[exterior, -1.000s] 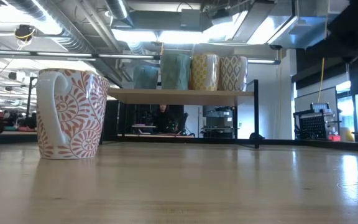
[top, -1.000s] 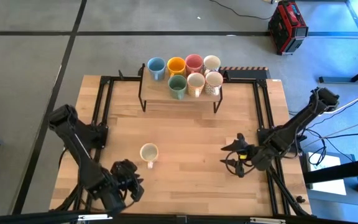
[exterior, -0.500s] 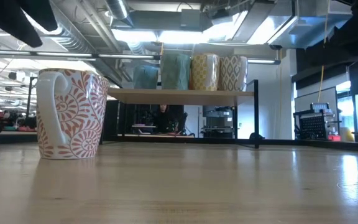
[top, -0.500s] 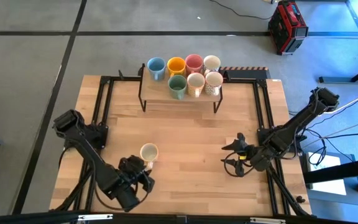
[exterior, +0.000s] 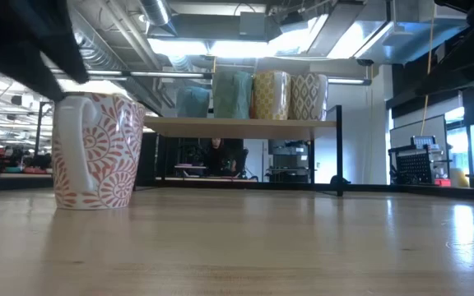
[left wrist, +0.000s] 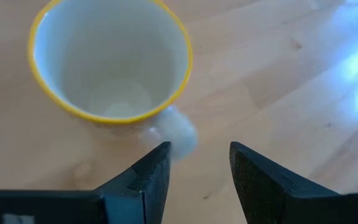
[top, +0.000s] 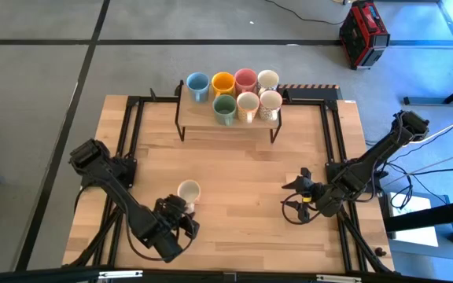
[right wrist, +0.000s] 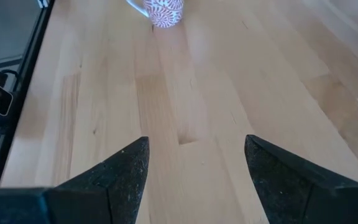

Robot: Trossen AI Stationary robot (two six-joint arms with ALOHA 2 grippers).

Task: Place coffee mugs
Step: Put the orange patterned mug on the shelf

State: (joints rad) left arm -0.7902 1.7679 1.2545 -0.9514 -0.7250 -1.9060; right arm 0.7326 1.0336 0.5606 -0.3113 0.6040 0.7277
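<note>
- The mug, white with a red swirl pattern and a yellow rim, stands upright alone on the table, well apart from the seven mugs already on the shelf at the far edge.
- Your left gripper is just beside this mug on its near side, fingers spread with nothing between them; the handle sits just ahead of the gap.
- To grip well, I'd line the fingers up on either side of the handle or wall before closing, and keep the mug upright.
- Your right gripper waits spread and empty over the table's right part.
- The left wrist view shows the mug's empty inside and the handle's position relative to the fingers.
- The low view shows the swirl pattern and that the base sits flat; the high view alone shows the free room on the shelf's left.
</note>
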